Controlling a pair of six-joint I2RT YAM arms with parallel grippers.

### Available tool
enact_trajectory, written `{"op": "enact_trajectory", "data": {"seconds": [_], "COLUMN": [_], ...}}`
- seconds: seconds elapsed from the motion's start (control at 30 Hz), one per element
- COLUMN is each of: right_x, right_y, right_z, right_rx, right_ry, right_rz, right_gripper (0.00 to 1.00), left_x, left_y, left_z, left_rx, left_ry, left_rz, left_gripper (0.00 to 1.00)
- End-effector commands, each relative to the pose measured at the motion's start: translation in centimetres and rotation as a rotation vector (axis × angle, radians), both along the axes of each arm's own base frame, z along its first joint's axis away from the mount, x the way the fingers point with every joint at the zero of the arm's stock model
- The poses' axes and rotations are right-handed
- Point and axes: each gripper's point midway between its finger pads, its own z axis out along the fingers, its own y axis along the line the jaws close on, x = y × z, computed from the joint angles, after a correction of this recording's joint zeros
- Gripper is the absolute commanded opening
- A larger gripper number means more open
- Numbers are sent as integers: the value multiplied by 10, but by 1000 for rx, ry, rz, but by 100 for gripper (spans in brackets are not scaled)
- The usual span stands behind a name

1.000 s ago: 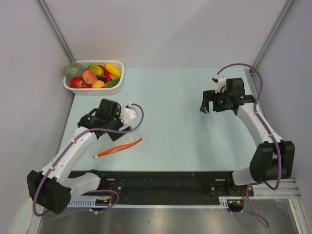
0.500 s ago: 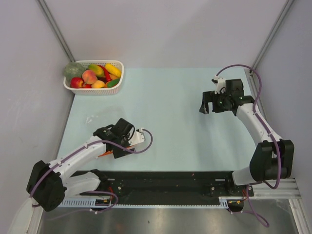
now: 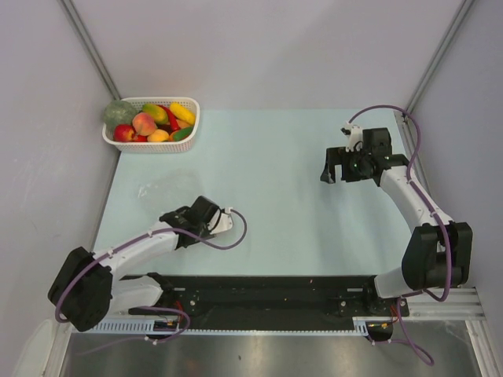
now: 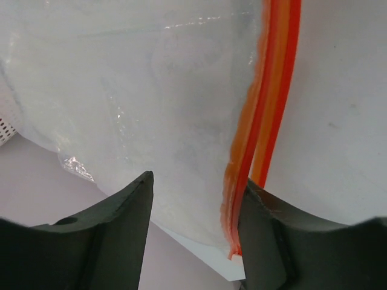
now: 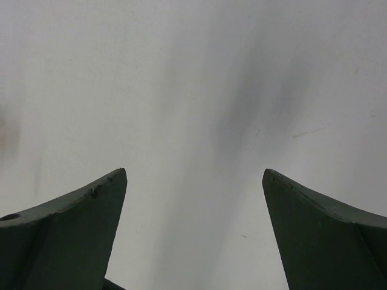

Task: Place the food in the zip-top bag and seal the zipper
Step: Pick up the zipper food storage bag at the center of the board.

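Observation:
The zip-top bag (image 4: 151,90) lies flat on the table and fills the left wrist view. In the top view it is only a faint crinkle (image 3: 153,190). Its orange-red zipper (image 4: 272,90) runs up beside my right finger, with a white end low down. My left gripper (image 4: 196,181) is open, low at the bag (image 3: 174,226), its jaws astride the bag's zipper-side corner. The food (image 3: 145,123) lies in the white basket (image 3: 194,126) at the far left. My right gripper (image 3: 339,169) is open and empty above bare table (image 5: 193,172).
The basket stands at the table's far left corner against the left wall. Grey walls close in both sides. The black rail with the arm bases (image 3: 259,294) runs along the near edge.
My left arm has swung toward the near edge and come down over the bag's zipper, which it now hides in the top view. The right arm has barely moved.

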Motion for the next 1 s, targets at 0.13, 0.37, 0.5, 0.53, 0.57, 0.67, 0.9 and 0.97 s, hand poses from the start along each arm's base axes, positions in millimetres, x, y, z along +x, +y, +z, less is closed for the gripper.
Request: {"op": "enact_trajectory", "data": {"seconds": [0.13, 0.37, 0.5, 0.53, 0.57, 0.67, 0.9, 0.97], "right_x": [16, 35, 44, 44, 45, 44, 32, 29], "right_y": [8, -6, -7, -6, -5, -2, 26, 34], "right_z": [17, 63, 95, 106, 113, 140, 182, 187], "right_rx": [159, 370, 416, 420, 435, 459, 517, 531], "right_ry": [-9, -82, -175, -205, -214, -283, -352, -354], "right_rz": [-11, -42, -42, -40, -46, -33, 30, 50], "right_gripper": [100, 100, 100, 100, 100, 100, 99, 93], "left_x": [34, 74, 113, 119, 124, 139, 153, 157], "left_y": [-43, -121, -160, -167, -175, -205, -259, -267], "left_z": [54, 134, 195, 202, 211, 241, 286, 283], "left_rx": [-164, -502, -687, -715, -762, -902, -1241, -1282], "left_ry": [-52, -38, -107, -107, -104, -87, -17, 6], "left_rz": [52, 170, 299, 321, 362, 407, 472, 529], "left_gripper": [3, 0, 0, 0, 0, 0, 0, 0]}}
